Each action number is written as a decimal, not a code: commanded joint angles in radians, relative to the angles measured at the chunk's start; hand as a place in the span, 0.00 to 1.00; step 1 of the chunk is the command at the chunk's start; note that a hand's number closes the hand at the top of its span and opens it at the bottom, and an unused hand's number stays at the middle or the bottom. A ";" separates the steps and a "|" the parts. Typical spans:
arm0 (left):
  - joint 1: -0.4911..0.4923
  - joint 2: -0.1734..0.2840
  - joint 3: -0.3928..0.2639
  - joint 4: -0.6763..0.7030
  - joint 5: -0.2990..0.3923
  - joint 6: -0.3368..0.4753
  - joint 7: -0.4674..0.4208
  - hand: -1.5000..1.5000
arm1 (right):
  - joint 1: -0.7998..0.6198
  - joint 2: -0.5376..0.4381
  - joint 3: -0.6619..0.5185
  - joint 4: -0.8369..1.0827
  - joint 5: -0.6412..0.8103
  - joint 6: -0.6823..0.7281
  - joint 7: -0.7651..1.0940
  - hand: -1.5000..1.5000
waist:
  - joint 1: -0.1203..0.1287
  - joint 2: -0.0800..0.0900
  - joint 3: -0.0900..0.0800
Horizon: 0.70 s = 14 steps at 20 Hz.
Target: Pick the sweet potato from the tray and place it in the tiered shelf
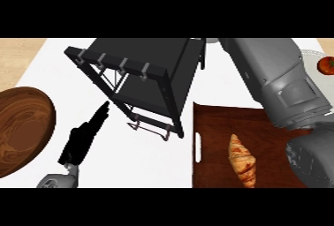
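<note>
Look at your left hand [83,139] first: it rests low on the left of the white counter [150,163], its fingers straight and open, and it holds nothing. Your right arm [280,84] comes in big and grey on the right side and stretches up past the top corner of the tray [212,119]. You cannot see the right hand at all, so you cannot tell if it is open or if it holds something. The brown tray lies on the right, and on it you see a croissant [241,161] with dark stripes. You cannot see the sweet potato anywhere; it may be hidden under the arm, but that is only a guess. The dark tiered shelf [140,66] stands in the middle at the back, near the tray's left edge. A round wooden plate [23,128] sits at the far left, and a tomato [326,65] sits on a white plate [312,55] at the far right. Here is what could go wrong: the big arm hides a lot of the tray, so you could grab the croissant by mistake. The arm also passes close to the shelf and the tomato plate, so a wide swing could bump them.
</note>
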 commanded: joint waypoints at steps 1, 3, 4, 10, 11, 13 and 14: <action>0.024 0.031 0.014 -0.028 0.027 -0.041 0.003 0.50 | 0.018 -0.009 -0.110 0.015 -0.099 -0.108 0.034 0.00 | 0.015 0.027 -0.007; -0.029 -0.028 -0.021 -0.005 -0.018 0.021 0.024 0.50 | 0.010 -0.045 -0.122 0.007 -0.102 -0.175 0.051 0.00 | 0.012 0.037 -0.007; -0.001 -0.020 -0.013 -0.020 -0.017 0.024 0.009 0.50 | 0.039 -0.099 -0.124 -0.001 -0.100 -0.171 0.039 0.00 | 0.014 0.036 -0.007; 0.002 -0.012 -0.007 -0.016 -0.004 0.005 0.006 0.50 | 0.102 -0.274 -0.114 0.023 -0.084 -0.077 0.098 0.00 | 0.022 0.053 -0.006; -0.016 0.007 0.011 -0.004 0.008 -0.011 -0.015 0.50 | 0.095 -0.296 -0.122 0.016 -0.093 -0.060 0.097 0.00 | 0.020 0.054 -0.006; 0.000 0.013 0.002 -0.018 0.003 -0.018 -0.024 0.50 | 0.135 -0.323 -0.118 0.009 -0.089 -0.013 0.049 0.00 | 0.034 0.059 -0.005; -0.006 -0.004 -0.008 -0.008 0.005 -0.018 -0.013 0.50 | 0.145 -0.342 -0.116 0.004 -0.088 0.010 0.033 0.00 | 0.031 0.063 -0.005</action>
